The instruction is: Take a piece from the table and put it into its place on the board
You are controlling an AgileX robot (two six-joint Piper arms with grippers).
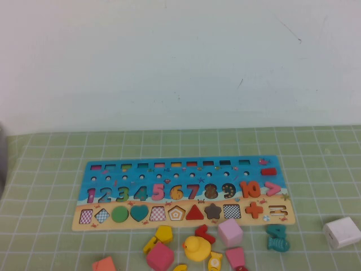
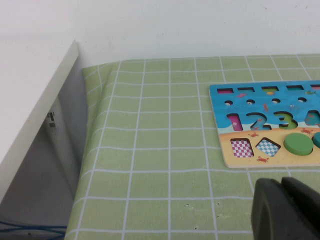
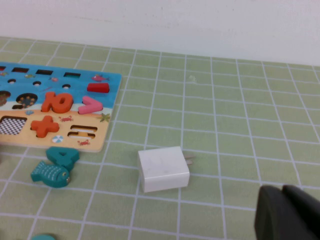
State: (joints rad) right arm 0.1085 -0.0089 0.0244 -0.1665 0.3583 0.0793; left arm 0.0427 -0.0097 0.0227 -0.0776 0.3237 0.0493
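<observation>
The board (image 1: pixel 90 223) lies flat across the middle of the table, blue on top with a tan strip below. Its left end shows in the left wrist view (image 2: pixel 225 150) and its right end in the right wrist view (image 3: pixel 107 127). The 6 position (image 1: pixel 176 192) looks yellow-orange; I cannot tell whether a piece sits in it. A flat yellow piece (image 1: pixel 151 244) lies among the loose pieces in front; its shape is unclear. My left gripper (image 2: pixel 281 182) is shut and empty above bare cloth left of the board. My right gripper (image 3: pixel 282 190) is shut and empty, right of the board. Neither shows in the high view.
Loose pieces lie in front of the board: a chunky yellow block (image 1: pixel 164 232), a yellow duck (image 1: pixel 197 248), pink blocks (image 1: pixel 230 232), a teal fish (image 1: pixel 277 237). A white charger (image 1: pixel 342 232) lies at the right, also seen in the right wrist view (image 3: pixel 164 169). A white shelf (image 2: pixel 35 110) stands left.
</observation>
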